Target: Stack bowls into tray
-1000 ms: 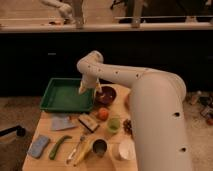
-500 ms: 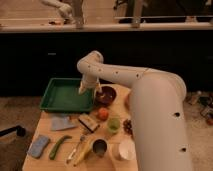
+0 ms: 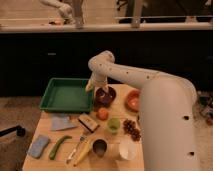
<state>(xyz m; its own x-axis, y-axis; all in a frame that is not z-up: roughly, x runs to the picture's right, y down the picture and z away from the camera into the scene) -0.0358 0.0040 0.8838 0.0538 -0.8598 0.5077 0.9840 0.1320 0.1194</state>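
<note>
At the table's (image 3: 120, 108) far side, the gripper (image 3: 101, 91) hung over the maroon bowl (image 3: 108, 97).
Its fingers were spread, just right of the tray (image 3: 50, 95). The maroon bowl sat on the table beside the tray's right rim; the orange bowl (image 3: 133, 100) sat further right, partly behind the arm (image 3: 130, 77).

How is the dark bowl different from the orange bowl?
The maroon bowl is dark; the orange bowl is bright. The maroon bowl sits beside the green tray; the orange bowl lies farther right, partly behind the arm. The gripper hangs over the maroon bowl, not the orange bowl. Both are round, outside the tray.
</note>
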